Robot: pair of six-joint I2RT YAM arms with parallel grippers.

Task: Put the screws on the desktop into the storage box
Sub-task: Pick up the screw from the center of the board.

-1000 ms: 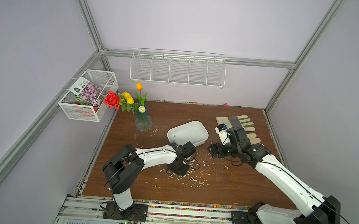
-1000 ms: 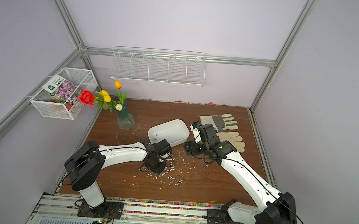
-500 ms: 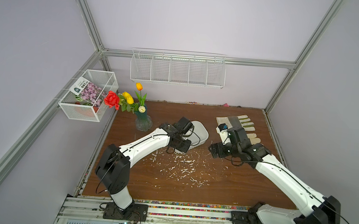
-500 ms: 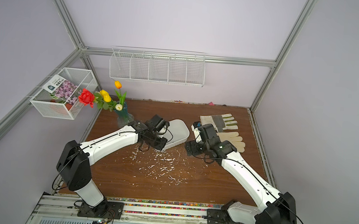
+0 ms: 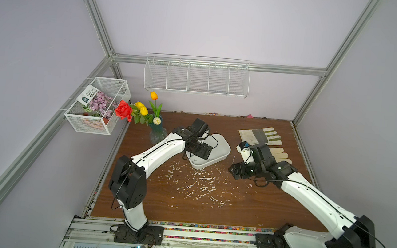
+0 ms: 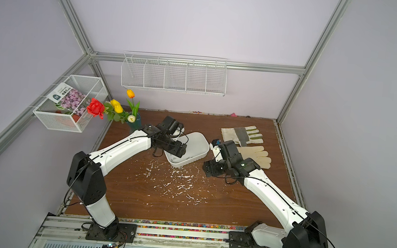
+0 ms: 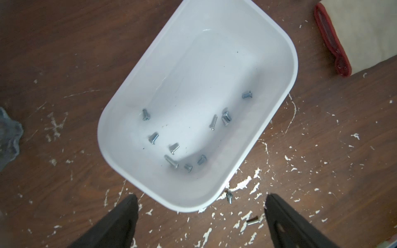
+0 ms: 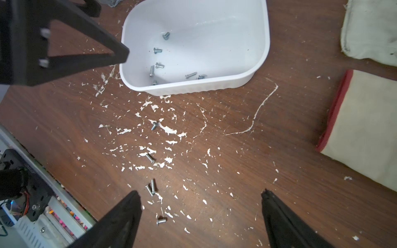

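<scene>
- Left pincer (image 7: 200,195): jaws spread wide, nothing between them. It hangs over the near rim of the storage box (image 7: 294,64).
- Right pincer (image 8: 200,191): jaws spread, empty, low over the desk (image 8: 268,150).
- Screws (image 7: 174,148): about 10 lie on the box floor, just ahead of the left pincer. 5 loose ones lie on the desk between the right pincer and the box, 2 of them touching.
- Handling (judgement): hard metal, very light, smooth. The round shanks will likely roll or skid out of a flat pinch. Best hold is across the shank under the head, coming straight down.
- Box: thin glossy white plastic, rounded corners, ribbed outer wall. Probably slides if nudged.
- Desk: dark wood grain. Its white chips and scratches make the screws hard to pick out.
</scene>
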